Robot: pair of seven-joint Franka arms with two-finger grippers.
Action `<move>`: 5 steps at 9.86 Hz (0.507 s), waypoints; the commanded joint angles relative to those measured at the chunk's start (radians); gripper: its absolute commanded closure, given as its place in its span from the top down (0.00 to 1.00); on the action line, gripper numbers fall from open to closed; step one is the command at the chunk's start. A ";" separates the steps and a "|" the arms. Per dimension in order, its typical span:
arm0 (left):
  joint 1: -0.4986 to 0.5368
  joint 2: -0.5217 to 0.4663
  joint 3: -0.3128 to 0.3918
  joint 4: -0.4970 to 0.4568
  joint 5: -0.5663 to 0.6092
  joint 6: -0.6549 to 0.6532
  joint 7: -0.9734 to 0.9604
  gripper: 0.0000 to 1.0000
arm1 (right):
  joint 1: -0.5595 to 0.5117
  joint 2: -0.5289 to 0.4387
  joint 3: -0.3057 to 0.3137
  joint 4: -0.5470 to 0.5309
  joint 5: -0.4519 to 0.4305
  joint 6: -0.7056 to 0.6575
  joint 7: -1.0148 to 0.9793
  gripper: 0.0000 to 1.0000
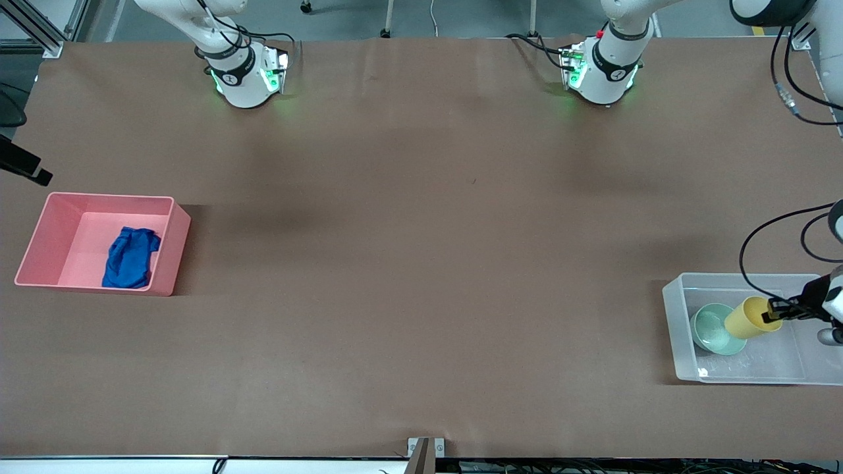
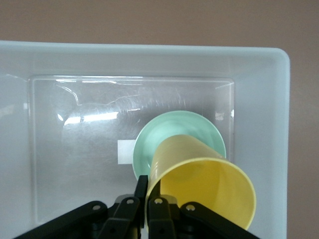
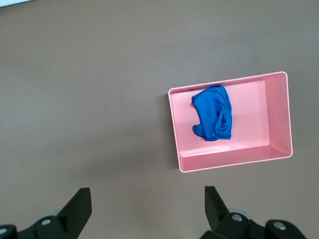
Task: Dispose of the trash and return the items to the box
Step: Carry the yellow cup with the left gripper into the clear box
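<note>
My left gripper (image 1: 777,313) (image 2: 148,186) is shut on the rim of the yellow cup (image 1: 747,317) (image 2: 204,184), one finger inside and one outside. It holds the cup tilted over the mint-green bowl (image 1: 714,329) (image 2: 174,129), which lies in the clear tub (image 1: 678,329) (image 2: 259,99). I cannot tell if cup and bowl touch. The tub's white label (image 2: 124,152) shows on its base. The blue cloth (image 1: 130,257) (image 3: 213,113) lies in the pink bin (image 1: 53,224) (image 3: 279,114). My right gripper (image 3: 147,199) is open and empty, high over bare table beside the bin; the front view shows part of it at the left edge.
The pink bin stands at the right arm's end of the table, the clear tub at the left arm's end. My right gripper (image 1: 23,164) juts into the front view just above the pink bin. Brown paper (image 1: 421,263) covers the table.
</note>
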 commanded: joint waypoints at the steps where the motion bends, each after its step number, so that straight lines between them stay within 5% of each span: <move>1: -0.003 0.065 0.003 0.023 0.024 0.006 -0.058 0.03 | 0.051 -0.037 -0.033 -0.033 -0.028 0.018 -0.024 1.00; 3: -0.003 0.074 0.003 0.020 0.026 0.007 -0.061 0.05 | 0.079 -0.032 -0.078 -0.005 -0.024 0.016 -0.025 1.00; 5: -0.001 0.073 0.003 0.018 0.026 0.007 -0.059 0.30 | 0.085 -0.032 -0.078 -0.003 -0.024 0.015 -0.025 1.00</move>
